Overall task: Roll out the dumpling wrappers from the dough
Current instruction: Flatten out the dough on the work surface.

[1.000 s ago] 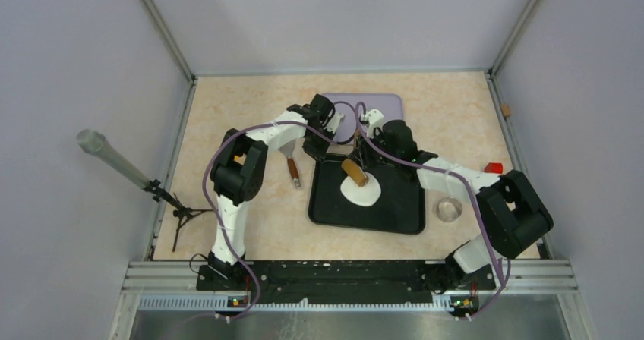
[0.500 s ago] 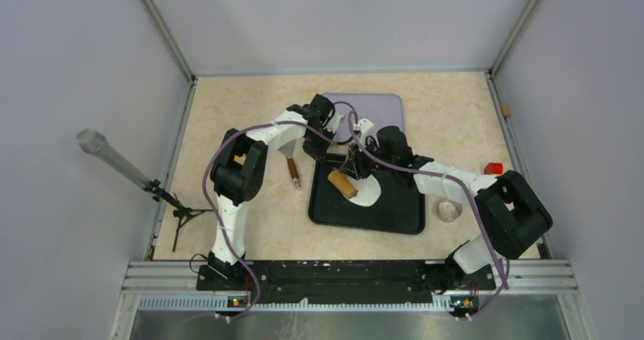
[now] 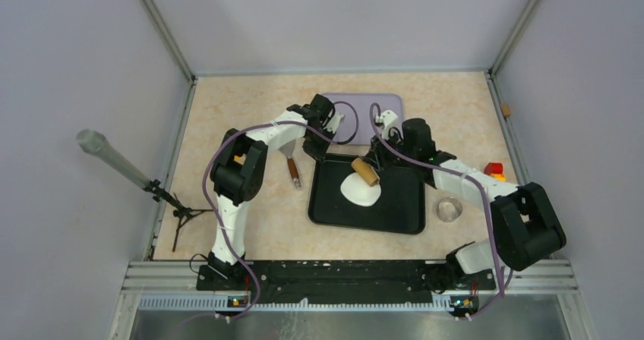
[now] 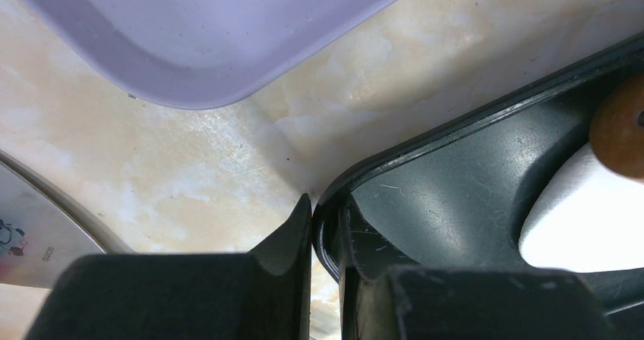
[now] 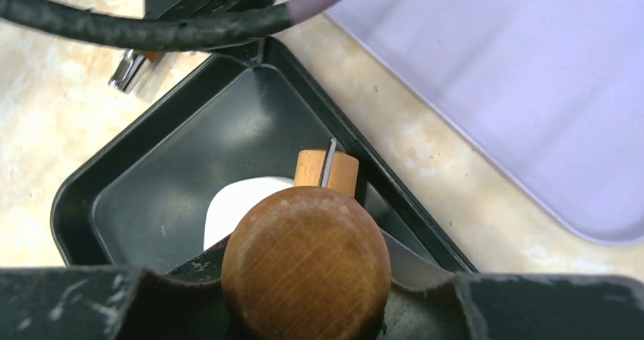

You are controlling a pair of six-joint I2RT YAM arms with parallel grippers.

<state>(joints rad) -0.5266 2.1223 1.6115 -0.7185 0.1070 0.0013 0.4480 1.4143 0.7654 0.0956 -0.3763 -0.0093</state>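
The right gripper (image 5: 304, 303) is clamped round a wooden pin (image 3: 367, 172). The left gripper (image 4: 323, 230) pinches the rim of the black tray (image 3: 395, 207), one finger outside the wall and one inside.

On the counter (image 3: 250, 112), a purple tray (image 3: 383, 106) lies toward the far edge. The black tray sits just nearer, about mid-counter. The dough (image 3: 358, 191) lies in the black tray's far-left part as a flattened white oval, with the pin over its far end.

I'd say the risk is the pin running off the dough's far edge into the tray wall, since both are close there. Soft dough could also stick to the pin and lift or fold. If the left pinch slips, the tray may slide.

I see no small round wrappers. The pin hides the far end of the dough, so I cannot tell whether it presses down or only hovers. The dough's thickness is hard to judge.
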